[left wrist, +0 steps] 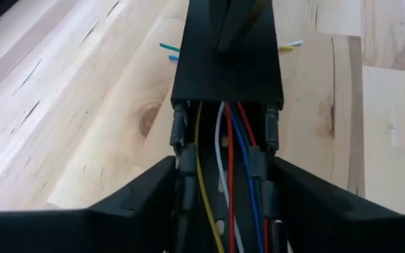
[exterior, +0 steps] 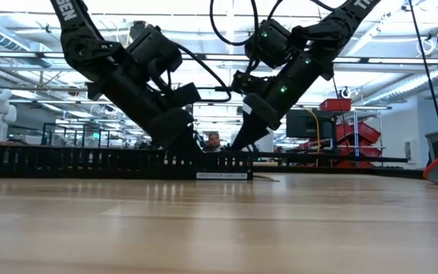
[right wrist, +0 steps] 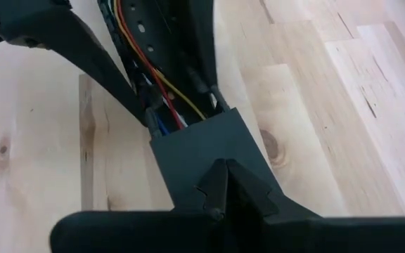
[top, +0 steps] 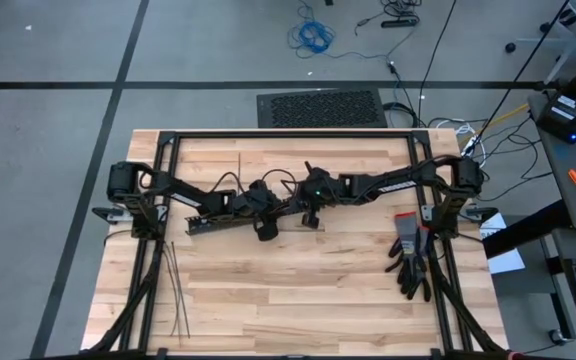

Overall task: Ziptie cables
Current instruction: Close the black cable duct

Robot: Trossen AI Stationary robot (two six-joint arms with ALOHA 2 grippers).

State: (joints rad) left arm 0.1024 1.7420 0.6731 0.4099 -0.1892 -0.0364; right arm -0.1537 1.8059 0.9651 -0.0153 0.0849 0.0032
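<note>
A long black slotted duct (top: pixel 230 218) lies on the wooden table, and its far end carries a flat black cover (left wrist: pixel 227 70). The cables (left wrist: pixel 227 176), thin yellow, white, red and blue wires, run lengthwise inside the duct. My left gripper (left wrist: pixel 223 193) straddles the duct just short of the cover. My right gripper (right wrist: pixel 220 179) is shut and sits on top of the cover. Several zipties (top: pixel 173 290), thin dark strips, lie flat on the table near its front left corner. My left gripper has the duct's two slotted side walls (left wrist: pixel 181 169) between its fingers, one finger (left wrist: pixel 146 193) against each wall, just short of the cover. The fingers slant down and lie across the duct, which stays flat on the table. My right gripper presses its shut fingertips (right wrist: pixel 223 186) on the cover's top face (right wrist: pixel 195 151), slanting down from the table's right. The cover sits on the duct's end.
A pair of black gloves (top: pixel 408 262) lies at the table's right side beside the frame post. Short bits of coloured wire (left wrist: pixel 169 50) lie on the wood beside the duct's end. Bare tabletop stretches toward the front edge.
</note>
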